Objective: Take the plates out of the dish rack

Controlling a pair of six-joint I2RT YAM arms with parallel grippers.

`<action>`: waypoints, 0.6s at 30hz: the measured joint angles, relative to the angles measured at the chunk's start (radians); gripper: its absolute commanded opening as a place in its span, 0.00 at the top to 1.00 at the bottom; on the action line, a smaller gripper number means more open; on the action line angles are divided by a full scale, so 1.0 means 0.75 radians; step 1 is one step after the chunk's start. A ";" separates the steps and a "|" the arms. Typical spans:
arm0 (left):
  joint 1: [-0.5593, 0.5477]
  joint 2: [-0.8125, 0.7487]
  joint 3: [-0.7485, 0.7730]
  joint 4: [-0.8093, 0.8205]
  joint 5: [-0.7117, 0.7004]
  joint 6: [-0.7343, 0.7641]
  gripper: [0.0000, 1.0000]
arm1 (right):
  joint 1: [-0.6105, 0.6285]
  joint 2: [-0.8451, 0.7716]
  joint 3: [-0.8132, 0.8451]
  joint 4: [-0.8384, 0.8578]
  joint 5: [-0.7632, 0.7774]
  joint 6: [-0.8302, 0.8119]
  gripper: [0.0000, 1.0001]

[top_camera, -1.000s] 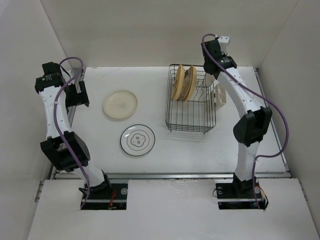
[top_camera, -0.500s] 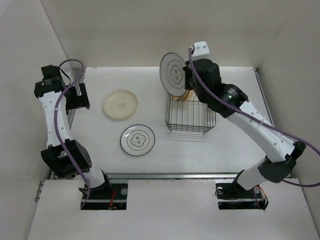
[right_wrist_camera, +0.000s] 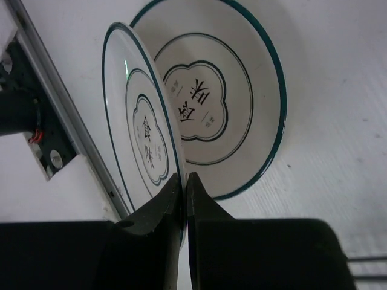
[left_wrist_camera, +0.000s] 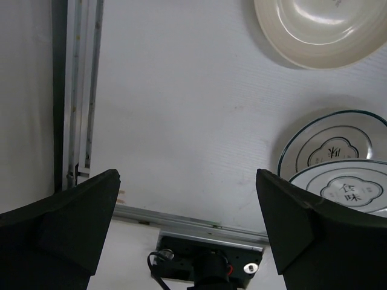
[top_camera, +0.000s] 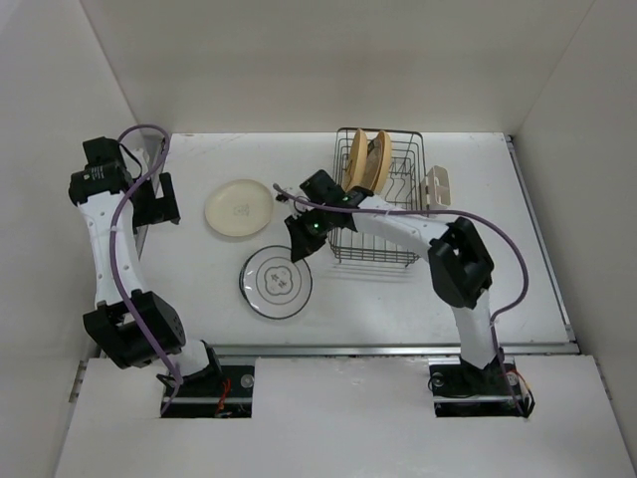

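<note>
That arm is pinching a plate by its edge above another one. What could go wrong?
The right gripper grips the held plate only at its rim, tilted, so it might slip. Released from there, it could clatter onto the lower plate and chip either.

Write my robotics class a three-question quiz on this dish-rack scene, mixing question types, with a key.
1. True or false: the right end effector grips nothing.
2. Where is the cream plate? A) held aloft; B) flat on the table, left of the dish rack; C) leaning against the wall.
3. What lies directly beneath the held plate?
Key: 1 false, it is shut on the held plate's rim; 2 B; 3 a second teal-rimmed plate, flat on the table.
</note>
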 measured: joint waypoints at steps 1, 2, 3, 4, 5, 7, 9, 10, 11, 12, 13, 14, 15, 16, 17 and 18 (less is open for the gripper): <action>0.000 -0.005 -0.001 0.000 -0.002 0.002 0.06 | 0.000 0.040 0.003 -0.003 -0.039 0.004 0.89; 0.000 -0.011 -0.008 0.005 -0.006 0.004 0.06 | 0.000 0.071 0.010 -0.005 -0.073 0.008 0.62; 0.000 -0.017 -0.016 0.005 -0.007 0.006 0.06 | 0.000 0.091 0.013 -0.004 -0.094 0.012 0.35; 0.000 -0.021 -0.021 0.001 -0.007 0.007 0.06 | 0.001 0.103 0.015 -0.004 -0.097 0.008 0.24; 0.000 -0.024 -0.025 0.001 -0.008 0.007 0.06 | 0.000 0.108 0.018 -0.009 -0.109 0.002 0.18; 0.000 -0.025 -0.029 0.003 -0.010 0.008 0.06 | 0.000 0.109 0.038 -0.011 -0.103 -0.002 0.00; 0.000 -0.030 -0.041 0.004 -0.011 0.008 0.06 | 0.004 0.106 0.067 0.001 -0.057 -0.009 0.00; 0.000 -0.032 -0.043 0.002 -0.011 0.009 0.06 | 0.005 0.101 0.077 0.006 -0.024 -0.010 0.00; 0.000 -0.033 -0.043 0.001 -0.011 0.010 0.06 | 0.008 0.095 0.085 0.009 0.018 -0.009 0.00; 0.000 -0.034 -0.043 0.001 -0.011 0.011 0.06 | 0.009 0.091 0.096 0.008 0.056 -0.009 0.00; 0.000 -0.034 -0.043 0.001 -0.011 0.012 0.06 | 0.012 0.088 0.114 0.004 0.093 -0.009 0.00; 0.000 -0.034 -0.043 0.001 -0.011 0.011 0.06 | 0.015 0.086 0.135 0.000 0.131 -0.010 0.00; 0.000 -0.034 -0.043 0.001 -0.010 0.011 0.06 | 0.017 0.083 0.154 0.001 0.164 -0.010 0.00; 0.000 -0.034 -0.043 0.001 -0.010 0.011 0.06 | 0.018 0.076 0.167 0.001 0.197 -0.009 0.00; 0.000 -0.034 -0.043 0.001 -0.010 0.011 0.06 | 0.018 0.062 0.169 0.001 0.227 -0.006 0.00; 0.000 -0.034 -0.043 0.001 -0.010 0.011 0.06 | 0.017 0.042 0.170 -0.004 0.259 0.000 0.00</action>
